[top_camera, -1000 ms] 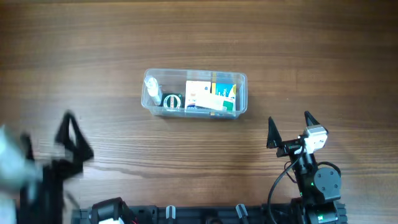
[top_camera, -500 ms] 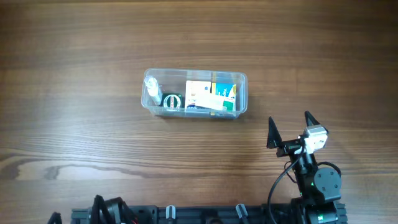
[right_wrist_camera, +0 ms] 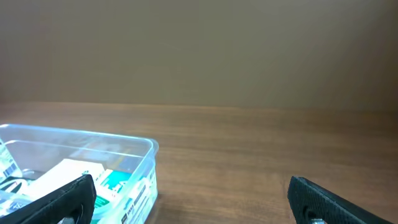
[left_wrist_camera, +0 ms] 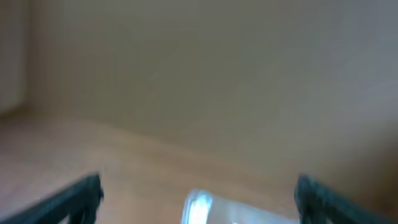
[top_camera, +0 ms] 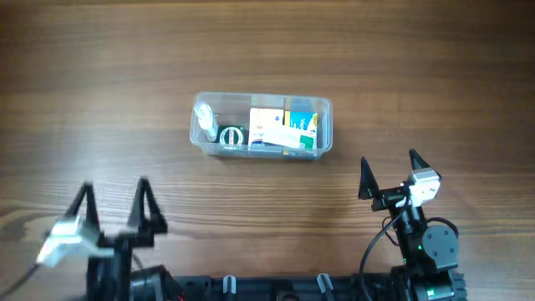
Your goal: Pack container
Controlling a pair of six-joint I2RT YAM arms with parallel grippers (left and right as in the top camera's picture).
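Container (top_camera: 328, 127) ahead and between, long axis lying left to right. Nearer to right gripper (top_camera: 389, 157) than to left gripper (top_camera: 113, 186). Both spread wide, holding nothing.

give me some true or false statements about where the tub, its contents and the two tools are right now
1. The container sits on the table, and neither tool touches it. True.
2. The right tool holds a small box. False: it is open and empty, on the near side of the container.
3. In the overhead view, the bottle lies at the container's left end. True.
4. The container is empty. False: it holds the bottle and some boxes, among other things.
5. The left tool is shut. False: its fingers are spread apart with nothing between them.
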